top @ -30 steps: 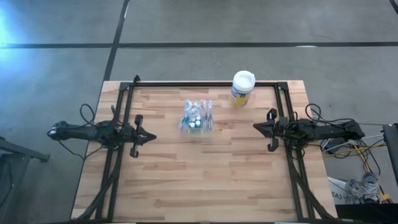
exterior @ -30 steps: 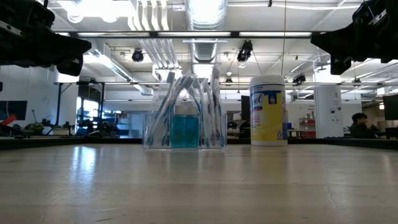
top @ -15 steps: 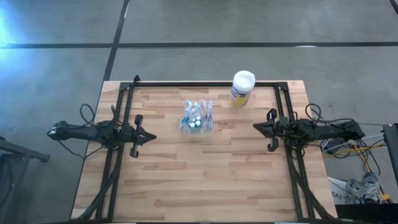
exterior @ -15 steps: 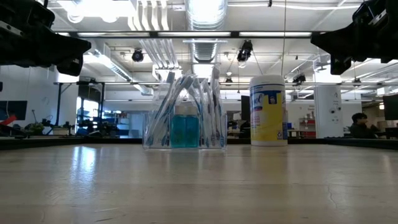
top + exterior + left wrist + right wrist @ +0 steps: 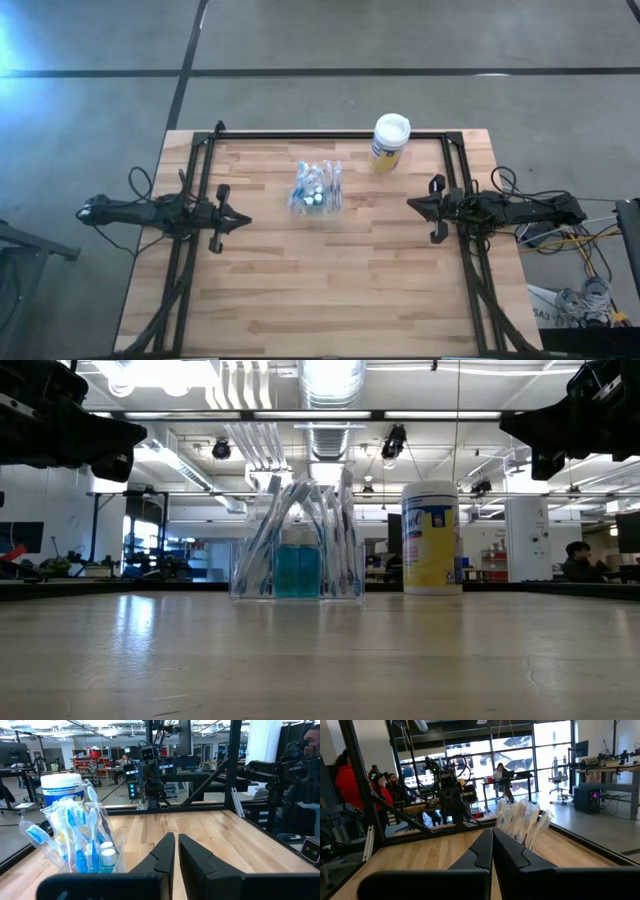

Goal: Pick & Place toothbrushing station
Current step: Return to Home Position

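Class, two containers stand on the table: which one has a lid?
The canister, capped in white with a yellow label; the clear holder stands open, toothbrushes sticking out.

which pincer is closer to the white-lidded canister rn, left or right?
Right. The right pincer is a short way from the canister, on its right-hand side. The left pincer is far off on the opposite side, with the clear toothbrush holder between them.

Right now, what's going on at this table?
Nothing is being handled. The small clear plastic holder, full of white-blue-pink toothbrushes, stands on the wooden table, apart from the white-lidded canister with a yellow-blue label. The left gripper and right gripper hang shut and empty at opposite sides.
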You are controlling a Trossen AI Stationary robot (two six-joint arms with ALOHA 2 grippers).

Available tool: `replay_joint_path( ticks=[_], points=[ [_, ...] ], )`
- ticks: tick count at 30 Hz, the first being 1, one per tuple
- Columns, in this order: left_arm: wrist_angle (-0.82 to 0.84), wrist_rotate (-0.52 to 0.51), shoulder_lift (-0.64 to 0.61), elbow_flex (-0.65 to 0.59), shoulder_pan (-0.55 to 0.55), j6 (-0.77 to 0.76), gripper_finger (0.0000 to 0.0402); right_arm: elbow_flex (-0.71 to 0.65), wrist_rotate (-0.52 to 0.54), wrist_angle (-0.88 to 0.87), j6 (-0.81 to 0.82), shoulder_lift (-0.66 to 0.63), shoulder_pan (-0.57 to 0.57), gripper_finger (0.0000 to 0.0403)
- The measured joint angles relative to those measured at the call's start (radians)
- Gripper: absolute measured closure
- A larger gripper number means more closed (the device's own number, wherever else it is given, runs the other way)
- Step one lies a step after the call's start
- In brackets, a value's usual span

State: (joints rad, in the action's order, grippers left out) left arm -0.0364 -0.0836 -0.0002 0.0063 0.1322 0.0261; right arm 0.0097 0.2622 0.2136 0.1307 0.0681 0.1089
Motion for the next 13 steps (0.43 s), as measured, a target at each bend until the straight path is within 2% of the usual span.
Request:
replay_joint_path(
  ticks=[13],
  points=[
    [0.000, 0.000, 0.000, 0.000, 0.000, 0.000, 0.0381, 0.000, 0.000, 0.000, 0.000, 0.000, 0.000, 0.0394]
  ],
)
